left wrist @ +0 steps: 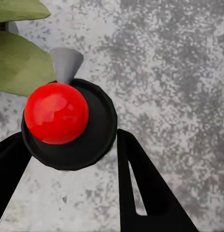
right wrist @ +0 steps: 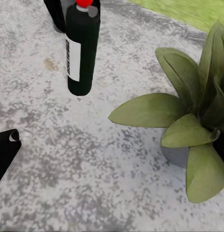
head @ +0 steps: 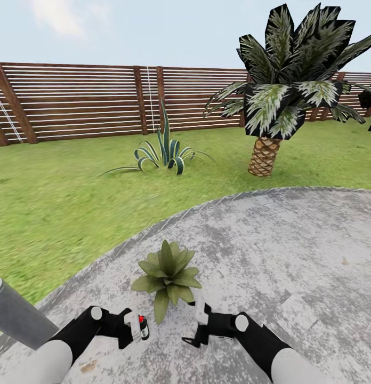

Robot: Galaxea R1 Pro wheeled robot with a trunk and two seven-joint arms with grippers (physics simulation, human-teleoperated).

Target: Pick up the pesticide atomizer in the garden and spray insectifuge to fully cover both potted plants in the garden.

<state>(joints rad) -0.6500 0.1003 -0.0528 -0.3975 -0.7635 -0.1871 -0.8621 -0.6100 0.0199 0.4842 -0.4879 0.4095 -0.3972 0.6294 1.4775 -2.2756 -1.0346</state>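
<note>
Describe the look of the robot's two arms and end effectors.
Each arm has a pale grey-white rounded forearm, then a black wrist section with a round white joint cap. The left end effector and right end effector are black with a whitish block on the gripper body. In the left wrist view the fingers are flat black tapering blades, one with a narrow slot. No cables show.

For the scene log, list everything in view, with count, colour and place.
potted plant: one, green leaves, on the patio just ahead of both hands
pesticide atomizer: one, dark bottle with red cap and white label, held in the left hand beside the potted plant
patio: one, mottled grey, round, under the robot
lawn: green, around the patio up to the fence
fence: brown slats, across the back
spiky plant: one, dark green with pale edges, on the lawn
palm: one, scaly brown trunk, lawn at right
grey pole: one, lower left
left hand: black, shut on the atomizer
right hand: black, near the plant, grip unclear
</note>
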